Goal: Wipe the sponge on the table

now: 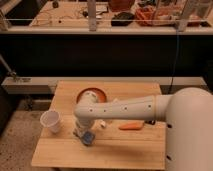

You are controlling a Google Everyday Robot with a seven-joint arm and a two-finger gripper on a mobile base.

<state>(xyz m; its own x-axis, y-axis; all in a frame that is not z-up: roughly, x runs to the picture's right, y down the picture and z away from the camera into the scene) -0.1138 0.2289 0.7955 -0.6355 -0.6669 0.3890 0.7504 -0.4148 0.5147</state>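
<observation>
**Sponge held on the desk at lower centre-left**

A white cup (51, 121) is seen standing upright near the left edge of the desk (125, 150), open end up; what it holds cannot be told. Farther back, an orange bowl (86, 93) is set near the middle of the desk, and its near side is covered by the white arm (125, 107), so its contents are hidden.

The arm is stretched in from the right of the frame and bent downward just right of the cup. At its lower end the end effector (84, 134) is lowered to the desk surface, and it is closed around the blue sponge (89, 137). The sponge is pressed against the wood at lower centre-left, near the cup but apart from it. A small white bottle (103, 124) is found just right of the sponge, partly under the arm. A flat orange carrot-like piece (131, 126) is laid farther right, below the arm.

The desk is made of light wooden strips. A speckled floor (15, 145) is visible at lower left. Behind the desk a dark wall is crossed by a thin cable (176, 55), and along the top of the frame a long workbench (65, 15) cluttered with cables and tools is seen.
</observation>
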